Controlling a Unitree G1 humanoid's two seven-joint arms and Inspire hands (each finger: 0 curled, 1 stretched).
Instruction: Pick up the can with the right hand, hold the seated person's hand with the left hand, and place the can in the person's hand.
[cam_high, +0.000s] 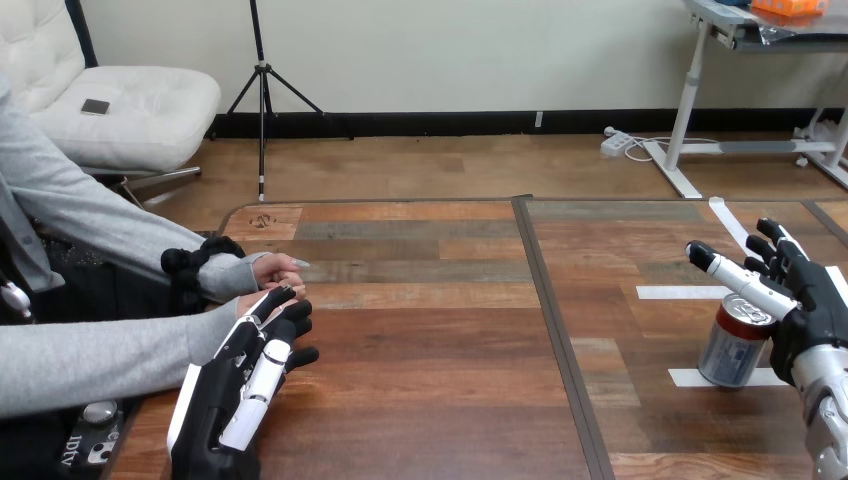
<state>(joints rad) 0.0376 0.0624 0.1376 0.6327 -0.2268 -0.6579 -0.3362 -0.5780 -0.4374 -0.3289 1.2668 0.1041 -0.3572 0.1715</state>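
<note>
A silver and red can (733, 345) stands on the right half of the table, next to a strip of white tape. My right hand (805, 300) is at its right side, open; its thumb reaches across above the can's top and its fingers (775, 240) point away from me. My left hand (235, 385) lies at the table's left edge, open with fingers nearly straight, over the person's nearer hand (246, 304), which it mostly hides. I see no finger curled round that hand. The person's farther hand (278, 268) rests just beyond as a loose fist.
White tape strips (690, 292) mark the right half of the table. A dark seam (548, 310) runs front to back between the two halves. The person's grey-sleeved forearms (100, 355) come in from the left edge. A small dark device (95, 432) sits at the near left corner.
</note>
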